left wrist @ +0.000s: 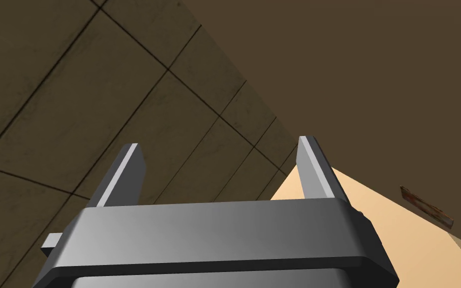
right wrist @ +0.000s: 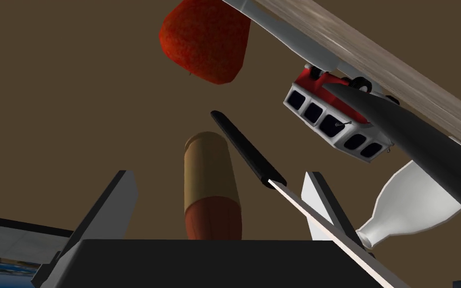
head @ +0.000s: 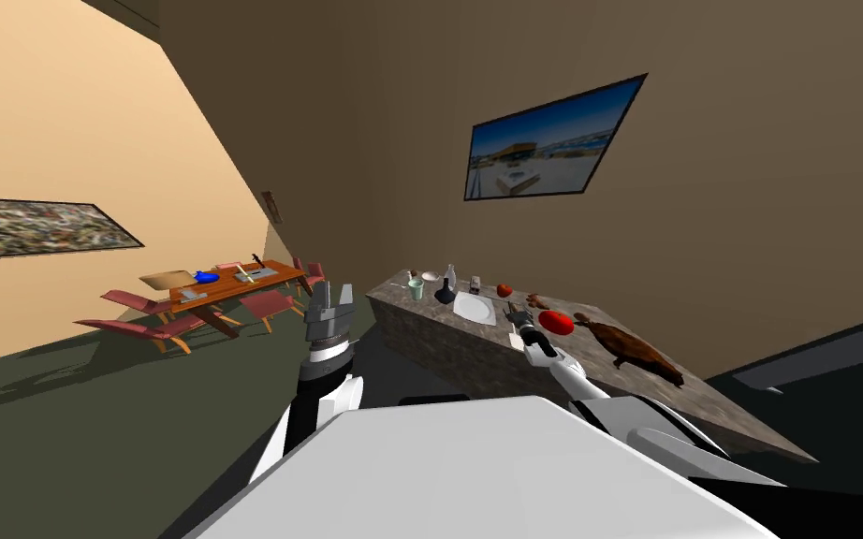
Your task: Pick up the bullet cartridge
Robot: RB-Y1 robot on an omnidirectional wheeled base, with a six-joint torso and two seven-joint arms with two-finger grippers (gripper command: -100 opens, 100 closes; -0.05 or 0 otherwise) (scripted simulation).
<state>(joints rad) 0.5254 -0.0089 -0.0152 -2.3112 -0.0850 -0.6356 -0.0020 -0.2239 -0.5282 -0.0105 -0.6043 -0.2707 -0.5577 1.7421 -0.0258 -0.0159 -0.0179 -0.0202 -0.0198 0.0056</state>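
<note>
While our right gripper (right wrist: 219, 173) hangs over the counter (head: 439, 342): its two thin fingers stand wide apart and hold nothing. The head view places it low above the stone top, between a white dish (head: 475, 307) and a red fruit (head: 556, 323).
Left gripper (left wrist: 219, 142): fingers parted and empty, raised over the floor (head: 139, 421), well apart from the counter.
Bullet cartridge (right wrist: 212, 185): straight ahead between the right fingers, close to the gripper's body and touching neither finger. It has a tan case with a reddish-brown end nearest us. We cannot tell whether it rests on the top.
Handling: we judge it small, light, rigid and smooth. It looks round enough to roll or slip out from thin blades, and not fragile.
Where to grip: across the tan case, where the sides run parallel, rather than on the reddish end.
Knife (right wrist: 248, 150): its black handle lies just beside the cartridge, and its pale blade crosses in front of the right finger. We judge that closing could catch or nudge it.
Neighbours beyond: a red apple (right wrist: 204, 40), a red and white toy vehicle (right wrist: 334, 112) and a white bottle (right wrist: 409, 205), all near the cartridge but apart from it.
Edges and room: the counter's front edge lies on our side, and the brown wall (head: 748, 234) stands close behind. We judge that the freest way out is back along the fingers' own line.
</note>
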